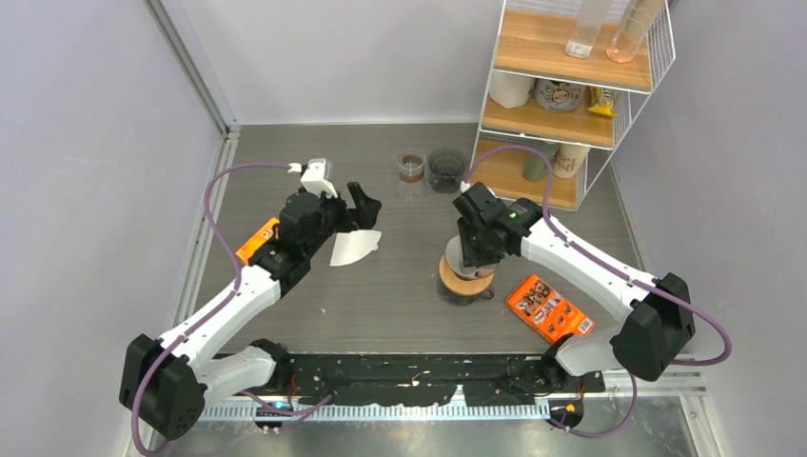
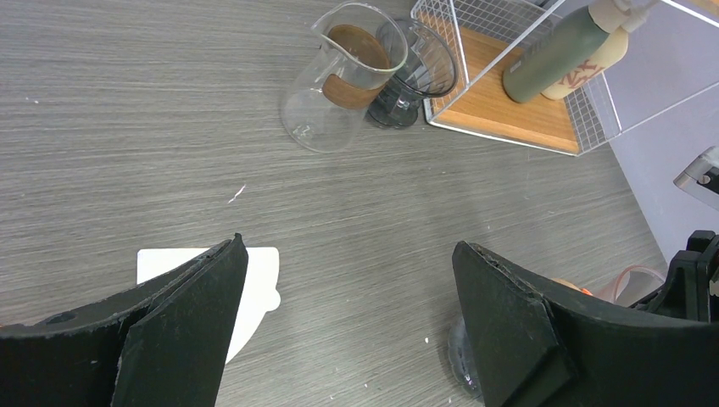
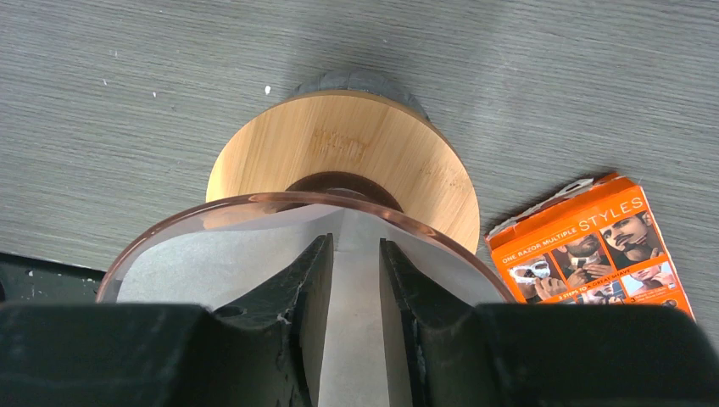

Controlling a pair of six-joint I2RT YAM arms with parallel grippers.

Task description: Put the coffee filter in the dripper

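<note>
The glass dripper (image 1: 463,259) stands on its round wooden base (image 3: 356,144) mid-table, with a grey-white paper filter (image 3: 186,267) lining its inside under the copper-tinted rim (image 3: 254,202). My right gripper (image 3: 354,242) reaches down into the dripper, its jaws a narrow gap apart, with filter paper showing between them. In the top view my right gripper (image 1: 471,246) sits over the dripper. A second white filter (image 1: 354,248) lies flat on the table. My left gripper (image 2: 348,244) hovers wide open and empty well above and beside that filter (image 2: 259,271).
A glass carafe with a brown band (image 2: 339,76) and a dark glass dripper (image 2: 415,72) stand at the back by the wire rack (image 1: 561,95). An orange razor box (image 1: 549,307) lies right of the dripper. An orange item (image 1: 257,238) lies under the left arm.
</note>
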